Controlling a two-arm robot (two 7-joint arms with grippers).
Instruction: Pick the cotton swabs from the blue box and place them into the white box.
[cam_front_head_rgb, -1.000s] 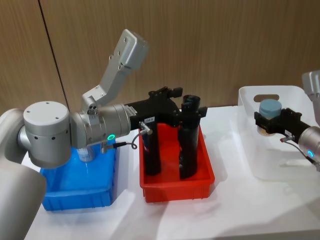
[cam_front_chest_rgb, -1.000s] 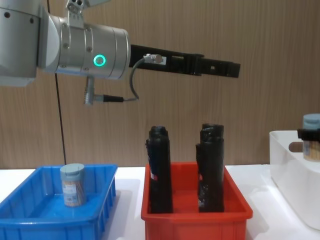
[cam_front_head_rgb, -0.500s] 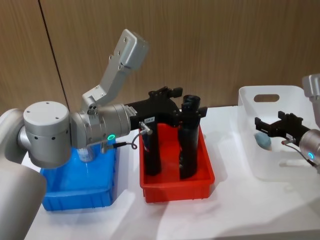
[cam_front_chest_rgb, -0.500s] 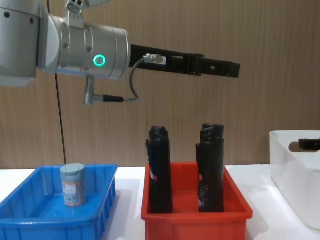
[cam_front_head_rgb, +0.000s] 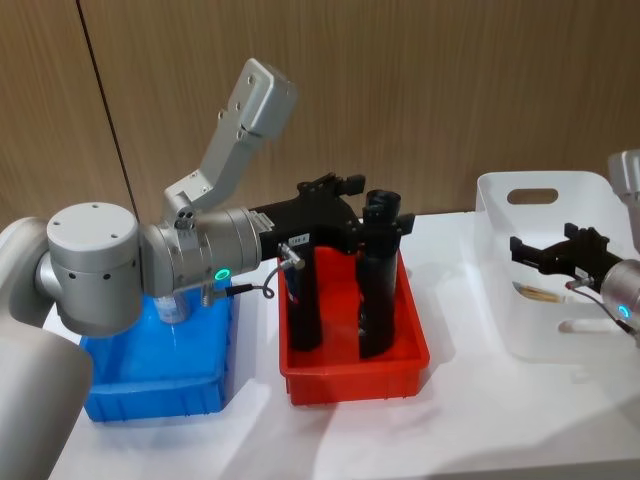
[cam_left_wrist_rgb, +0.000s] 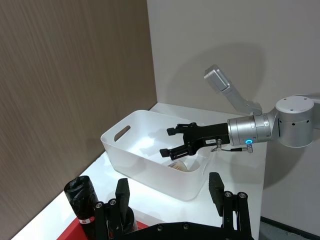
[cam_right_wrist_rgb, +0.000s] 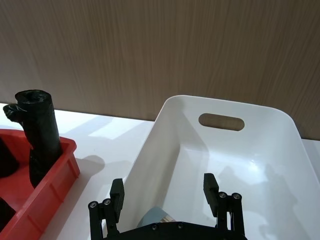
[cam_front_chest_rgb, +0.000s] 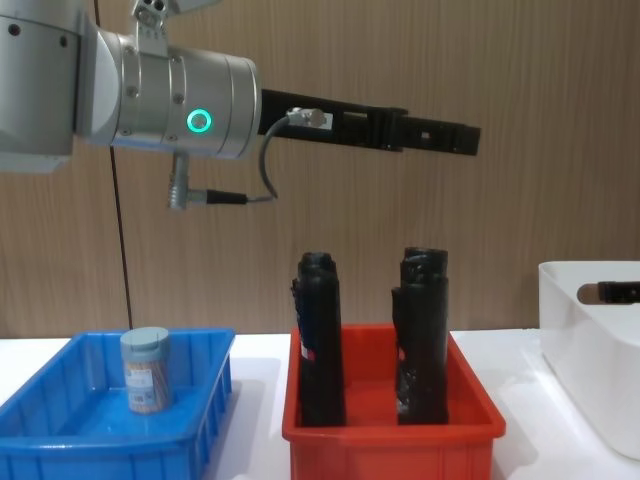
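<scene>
One tub of cotton swabs (cam_front_chest_rgb: 146, 370) stands upright in the blue box (cam_front_chest_rgb: 60, 440) at the left, partly hidden behind my left arm in the head view. Another tub of cotton swabs (cam_left_wrist_rgb: 179, 165) lies on the floor of the white box (cam_front_head_rgb: 500, 300), its tan sticks showing (cam_front_head_rgb: 540, 293). My right gripper (cam_front_head_rgb: 530, 253) hovers open just above that tub inside the white box, holding nothing. My left gripper (cam_front_chest_rgb: 470, 140) hangs open and high above the red bin, away from the blue box (cam_front_head_rgb: 150, 375).
A red bin (cam_front_head_rgb: 350, 380) with two tall black rolls (cam_front_head_rgb: 372, 280) stands between the blue box and the white box. A wooden wall closes the back. My left arm's elbow (cam_front_head_rgb: 95, 265) looms over the blue box.
The right gripper has let go of the swab tub it held above the white box; the tub has dropped and now lies on the box floor. The left arm has not moved.
</scene>
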